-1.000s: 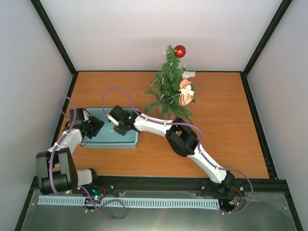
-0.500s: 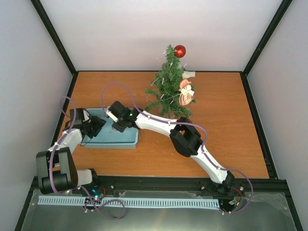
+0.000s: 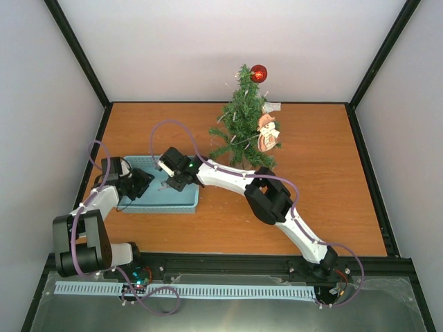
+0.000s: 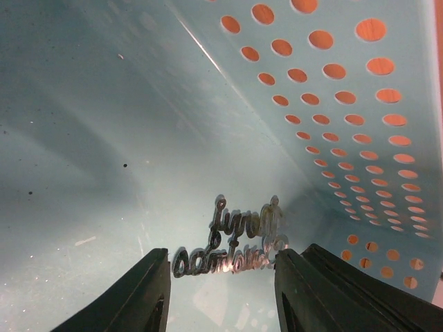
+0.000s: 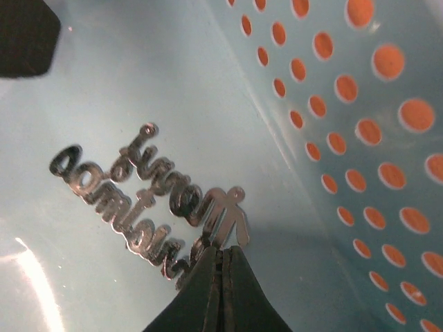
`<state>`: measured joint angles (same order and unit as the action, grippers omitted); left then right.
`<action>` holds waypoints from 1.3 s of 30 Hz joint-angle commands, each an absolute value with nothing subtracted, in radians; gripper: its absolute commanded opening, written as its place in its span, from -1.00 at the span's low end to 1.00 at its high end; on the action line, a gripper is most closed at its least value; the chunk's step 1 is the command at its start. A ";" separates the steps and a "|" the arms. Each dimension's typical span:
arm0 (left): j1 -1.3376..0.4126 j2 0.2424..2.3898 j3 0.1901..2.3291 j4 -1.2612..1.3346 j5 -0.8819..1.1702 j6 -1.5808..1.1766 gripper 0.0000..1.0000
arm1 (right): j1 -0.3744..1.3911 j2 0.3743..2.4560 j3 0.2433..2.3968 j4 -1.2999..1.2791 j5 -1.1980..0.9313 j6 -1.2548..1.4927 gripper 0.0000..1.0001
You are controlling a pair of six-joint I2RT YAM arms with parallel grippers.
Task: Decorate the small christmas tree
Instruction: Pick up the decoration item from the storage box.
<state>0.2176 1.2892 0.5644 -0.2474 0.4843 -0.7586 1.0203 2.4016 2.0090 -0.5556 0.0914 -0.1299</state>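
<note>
The small christmas tree (image 3: 242,117) stands at the back of the table with a red ball (image 3: 258,72) near its top and a snowman figure (image 3: 267,133) on its right side. A silver script-lettering ornament (image 5: 138,194) lies on the floor of a teal perforated tray (image 3: 188,202). My right gripper (image 5: 221,252) is shut with its tips pinched on the ornament's near edge; it sits over the tray's middle in the top view (image 3: 168,185). My left gripper (image 4: 221,277) is open, with the ornament (image 4: 235,242) just ahead between its fingers.
The tray's holed wall (image 5: 346,104) rises close on the right of both grippers. One left finger (image 5: 21,34) shows at the top left of the right wrist view. The right arm stretches across the table in front of the tree. Black frame posts edge the table.
The right gripper rose slightly inside the tray, with hardly any move sideways. The left gripper has hardly moved at the tray's left end.
</note>
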 commanded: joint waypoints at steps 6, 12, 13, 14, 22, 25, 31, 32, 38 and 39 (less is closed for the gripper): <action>0.224 1.299 0.558 -0.213 0.501 -0.767 -0.12 | 1.012 2.399 1.977 -0.573 0.120 -0.121 -0.94; 0.225 1.320 0.555 -0.212 0.507 -0.760 -0.06 | 1.007 2.416 1.964 -0.580 0.124 -0.117 -0.95; 0.225 1.321 0.555 -0.212 0.506 -0.758 -0.06 | 1.006 2.418 1.961 -0.584 0.124 -0.115 -0.94; 0.225 1.321 0.555 -0.211 0.505 -0.757 -0.06 | 1.006 2.419 1.959 -0.586 0.124 -0.114 -0.94; 0.225 1.351 0.548 -0.212 0.518 -0.743 -0.04 | 1.005 2.430 1.967 -0.601 0.115 -0.123 -0.94; 0.224 1.328 0.547 -0.212 0.499 -0.737 -0.04 | 1.005 2.429 1.993 -0.629 0.108 -0.144 -0.94; 0.224 1.285 0.580 -0.231 0.472 -0.778 -0.09 | 1.006 2.428 2.088 -0.725 0.077 -0.229 -0.94; 0.225 1.277 0.582 -0.229 0.475 -0.792 -0.10 | 1.006 2.433 2.089 -0.736 0.082 -0.242 -0.95; 0.225 1.242 0.581 -0.244 0.450 -0.825 -0.17 | 1.006 2.454 2.085 -0.744 0.089 -0.260 -0.95; 0.225 1.244 0.579 -0.244 0.451 -0.825 -0.18 | 1.006 2.458 2.089 -0.744 0.085 -0.257 -0.94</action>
<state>0.2180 1.2636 0.5564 -0.2321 0.4690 -0.7910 1.0092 2.4145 2.0674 -0.7109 0.0933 -0.2314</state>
